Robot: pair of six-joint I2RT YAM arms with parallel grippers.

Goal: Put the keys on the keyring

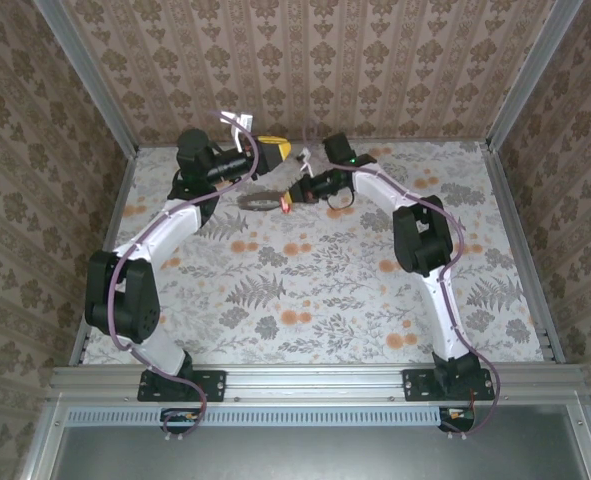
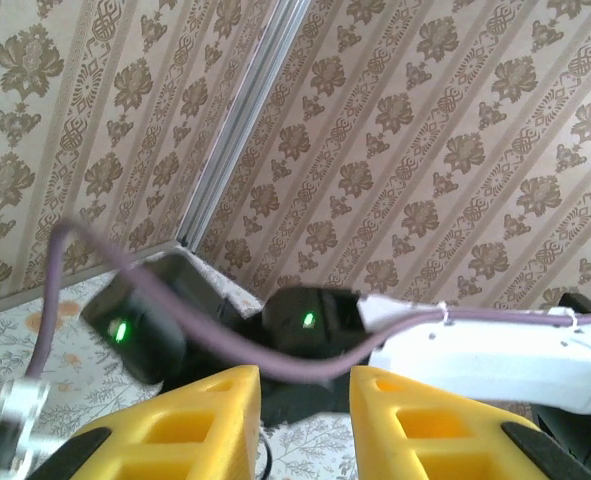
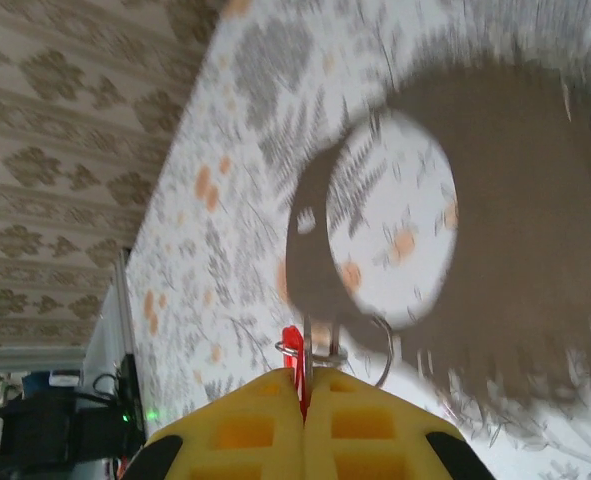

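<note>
Floral table (image 1: 315, 290), left gripper (image 2: 303, 400) raised near the far wall, yellow fingers spread, right gripper (image 3: 303, 388) pressed together pinching the red-headed key (image 3: 293, 345), blurred keyring (image 3: 310, 240) in the air, just beyond the key

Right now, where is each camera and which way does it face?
Top external: above, behind the bases, looking down on the table; both arms show.
Left wrist: faces the right arm and wall; left fingers apart.
Right wrist: faces the table; right fingers pinch the red key.
Shared: top and right wrist show the keyring.
</note>
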